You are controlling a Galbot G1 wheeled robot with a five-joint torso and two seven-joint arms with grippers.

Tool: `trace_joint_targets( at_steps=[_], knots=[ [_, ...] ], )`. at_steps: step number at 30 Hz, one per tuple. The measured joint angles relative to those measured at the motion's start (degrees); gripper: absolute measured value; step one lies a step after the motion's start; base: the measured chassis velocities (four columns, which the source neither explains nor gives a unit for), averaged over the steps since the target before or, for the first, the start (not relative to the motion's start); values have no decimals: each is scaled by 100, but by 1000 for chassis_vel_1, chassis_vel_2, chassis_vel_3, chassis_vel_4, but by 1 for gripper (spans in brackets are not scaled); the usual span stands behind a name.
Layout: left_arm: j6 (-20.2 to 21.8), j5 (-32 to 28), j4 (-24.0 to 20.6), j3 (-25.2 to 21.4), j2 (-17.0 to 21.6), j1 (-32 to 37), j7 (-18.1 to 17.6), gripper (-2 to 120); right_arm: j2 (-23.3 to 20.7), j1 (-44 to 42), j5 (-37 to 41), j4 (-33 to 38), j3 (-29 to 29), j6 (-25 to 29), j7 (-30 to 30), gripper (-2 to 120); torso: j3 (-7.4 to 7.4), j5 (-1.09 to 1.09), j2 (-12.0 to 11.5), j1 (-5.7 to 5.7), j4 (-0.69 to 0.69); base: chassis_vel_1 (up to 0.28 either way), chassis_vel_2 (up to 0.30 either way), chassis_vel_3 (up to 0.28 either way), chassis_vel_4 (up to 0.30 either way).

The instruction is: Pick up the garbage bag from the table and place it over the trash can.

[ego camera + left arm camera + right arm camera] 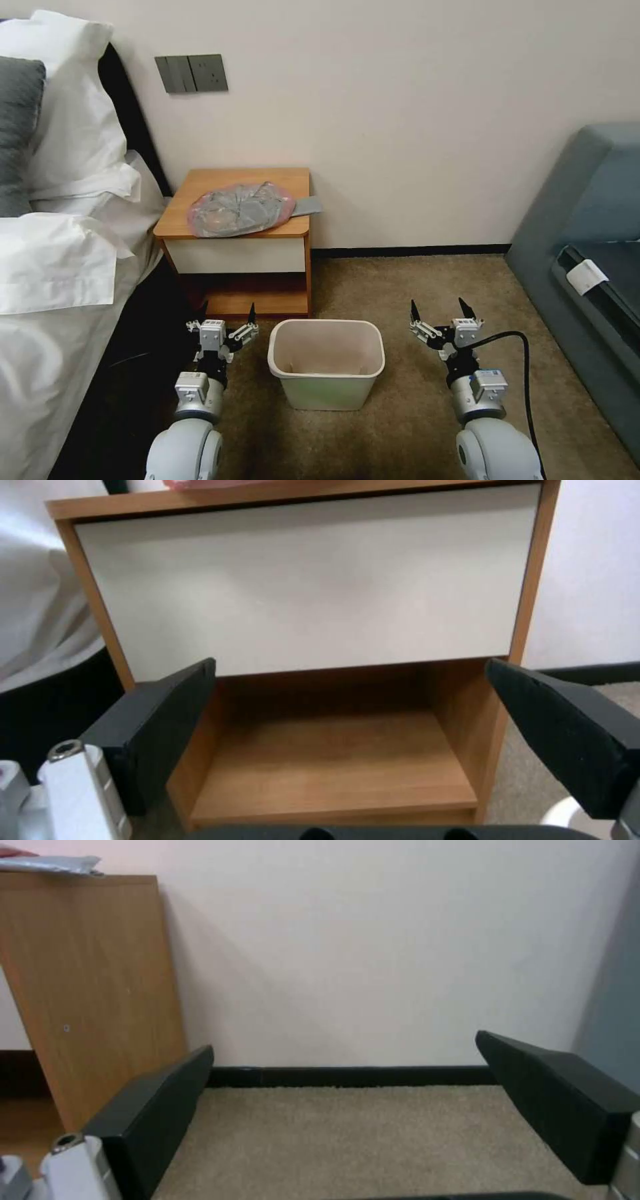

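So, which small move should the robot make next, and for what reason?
Probably raise one open gripper, perhaps the left gripper, toward the garbage bag, which lies flat on the table. Both it and the right gripper hang low beside the unlined trash can.

From my left wrist view the garbage bag [207, 484] is cut off by the frame edge; only its pink rim peeks over the tabletop [267, 495], and I can't judge its folds.
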Motion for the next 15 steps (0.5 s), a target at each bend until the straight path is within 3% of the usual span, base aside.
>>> trace_joint_targets(
  at_steps=[15],
  knots=[
    [0, 0, 0, 0, 0, 0, 0, 100, 0, 0, 0, 0, 0, 0, 0, 100, 0, 0, 0, 0, 0, 0, 0, 0, 0]
  ],
)
